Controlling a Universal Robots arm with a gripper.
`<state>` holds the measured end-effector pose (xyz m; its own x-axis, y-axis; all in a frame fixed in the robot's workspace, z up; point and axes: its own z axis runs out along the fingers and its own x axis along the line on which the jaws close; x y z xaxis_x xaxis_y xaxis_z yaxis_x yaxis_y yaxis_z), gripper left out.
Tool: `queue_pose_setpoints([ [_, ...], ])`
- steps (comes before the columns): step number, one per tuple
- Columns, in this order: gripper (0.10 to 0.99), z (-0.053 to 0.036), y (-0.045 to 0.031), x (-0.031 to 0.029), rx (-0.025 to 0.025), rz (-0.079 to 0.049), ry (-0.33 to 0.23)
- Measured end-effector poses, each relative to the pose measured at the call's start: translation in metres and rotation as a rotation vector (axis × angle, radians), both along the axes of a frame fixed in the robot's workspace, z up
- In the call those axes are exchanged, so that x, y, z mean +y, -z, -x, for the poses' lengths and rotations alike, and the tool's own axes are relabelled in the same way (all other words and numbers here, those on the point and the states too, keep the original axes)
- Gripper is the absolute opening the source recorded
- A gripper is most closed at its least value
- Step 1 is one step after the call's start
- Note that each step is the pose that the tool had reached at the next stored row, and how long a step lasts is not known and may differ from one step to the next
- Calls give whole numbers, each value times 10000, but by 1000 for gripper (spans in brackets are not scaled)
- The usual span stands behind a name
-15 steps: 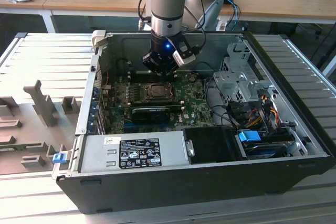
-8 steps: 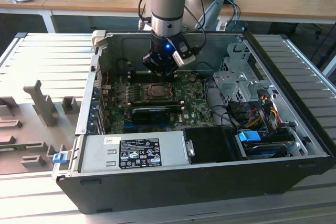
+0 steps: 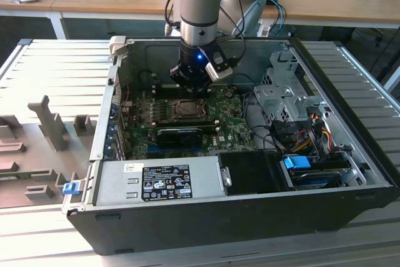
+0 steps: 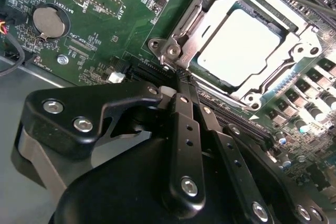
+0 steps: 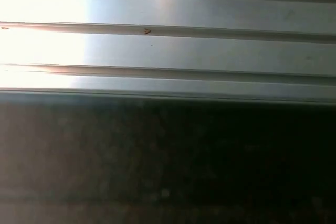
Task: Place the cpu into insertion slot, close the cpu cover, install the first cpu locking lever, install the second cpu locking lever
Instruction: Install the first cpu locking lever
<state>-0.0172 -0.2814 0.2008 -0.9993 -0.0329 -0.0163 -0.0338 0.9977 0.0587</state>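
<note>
1. Far on the exterior view's left, grey foam blocks (image 3: 47, 130) stand on the ribbed table (image 3: 56, 67), right beside the open case (image 3: 206, 207).
2. Moving right into the case: the green board (image 3: 140, 130) lies flat on the floor of the case, and the arm (image 3: 200, 4) comes straight down over it.
3. The gripper (image 3: 192, 81) hangs just above the far edge of the slot (image 3: 186, 109), a blue light glowing on its body.
4. In the second wrist view, a coin battery (image 4: 50, 22) sits on the board, well away from the slot (image 4: 176, 51).
5. There the gripper (image 4: 181, 88) shows its black fingers (image 4: 187, 129) drawn together into one narrow tip, clenched with nothing between them.
6. That tip sits right at a corner of the slot's metal frame; whether it touches the frame I cannot tell.
7. The cpu (image 4: 239, 48) lies flat in the slot, silver top facing up, its edges square with the frame; being square, it has no clear long axis.
8. The cover (image 4: 273, 80) lies down over the cpu, whose top shows through the window.
9. The cpu sits just beyond the fingertips, apart from them, not in their grip.
10. In the first wrist view, a ribbed metal surface (image 5: 168, 45) lies above a dark band.
</note>
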Motion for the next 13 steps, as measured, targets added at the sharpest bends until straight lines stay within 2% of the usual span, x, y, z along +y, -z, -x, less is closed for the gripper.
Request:
queue_pose_setpoints([
  [2, 106, -1, 3, -1, 0, -34, -1],
  [6, 106, 0, 8, 0, -2, -280, 0],
  [11, 106, -2, -6, 2, -10, -296, 0],
  [13, 106, -1, -45, 0, -2, -281, -1],
])
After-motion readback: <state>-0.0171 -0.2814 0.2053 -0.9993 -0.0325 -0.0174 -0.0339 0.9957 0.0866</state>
